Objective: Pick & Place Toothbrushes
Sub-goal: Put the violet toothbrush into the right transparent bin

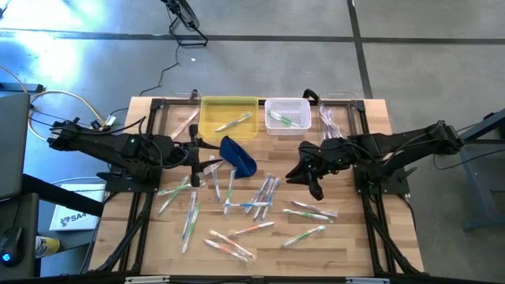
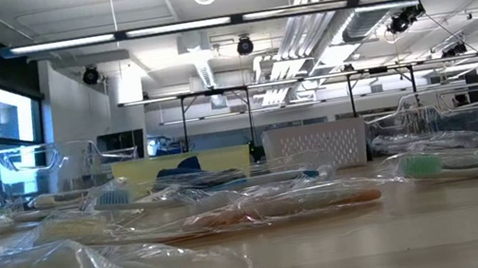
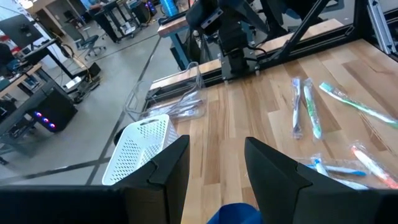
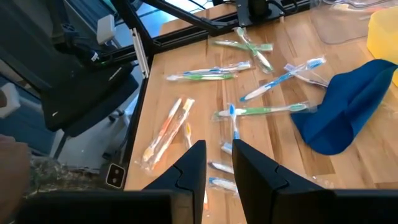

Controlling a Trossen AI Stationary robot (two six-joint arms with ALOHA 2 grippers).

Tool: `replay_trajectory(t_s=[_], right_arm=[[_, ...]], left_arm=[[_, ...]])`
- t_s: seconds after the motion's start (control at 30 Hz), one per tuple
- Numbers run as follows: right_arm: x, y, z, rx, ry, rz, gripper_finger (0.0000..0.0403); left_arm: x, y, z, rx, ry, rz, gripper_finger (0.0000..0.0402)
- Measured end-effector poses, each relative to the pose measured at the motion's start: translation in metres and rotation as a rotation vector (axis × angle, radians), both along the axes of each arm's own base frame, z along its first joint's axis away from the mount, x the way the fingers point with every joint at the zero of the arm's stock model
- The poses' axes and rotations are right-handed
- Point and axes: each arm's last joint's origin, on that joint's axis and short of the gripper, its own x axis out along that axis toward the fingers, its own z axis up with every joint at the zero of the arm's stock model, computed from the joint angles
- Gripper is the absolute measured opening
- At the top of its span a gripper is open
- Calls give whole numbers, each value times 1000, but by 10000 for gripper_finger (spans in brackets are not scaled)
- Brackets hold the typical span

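A few toothbrushes lie in the yellow bin (image 1: 211, 126) and white basket (image 1: 287, 105); most wrapped toothbrushes (image 1: 237, 209) remain scattered on the table (image 1: 347, 237). The left gripper (image 3: 214, 165) and right gripper (image 4: 216, 163) hover with fingers apart, empty.

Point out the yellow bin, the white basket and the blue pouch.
yellow bin (image 1: 211, 126), high view, bare floor of the bin.
white basket (image 1: 287, 105), high view, far rim.
blue pouch (image 1: 239, 155), high view, middle of the fabric.

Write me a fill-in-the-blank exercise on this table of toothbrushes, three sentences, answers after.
1. The yellow bin holds ____ toothbrush.
2. The dark blue pouch lies just in front of the ____ bin.
3. The left gripper has ____ between its fingers.

Missing words: one; yellow; nothing
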Motion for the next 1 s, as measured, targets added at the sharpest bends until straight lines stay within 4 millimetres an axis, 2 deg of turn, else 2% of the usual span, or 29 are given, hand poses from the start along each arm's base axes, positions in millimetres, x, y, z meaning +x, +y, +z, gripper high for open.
replay_trajectory(t_s=[0.57, 0.73, 1.0], right_arm=[[-1, 0, -1, 24, 15, 8, 70], [-8, 1, -11, 82, 168, 22, 70], [-20, 2, -30, 50, 406, -114, 70]], left_arm=[[0, 0, 0, 0, 0, 0, 149], [0, 0, 0, 0, 0, 0, 149], [0, 0, 0, 0, 0, 1, 149]])
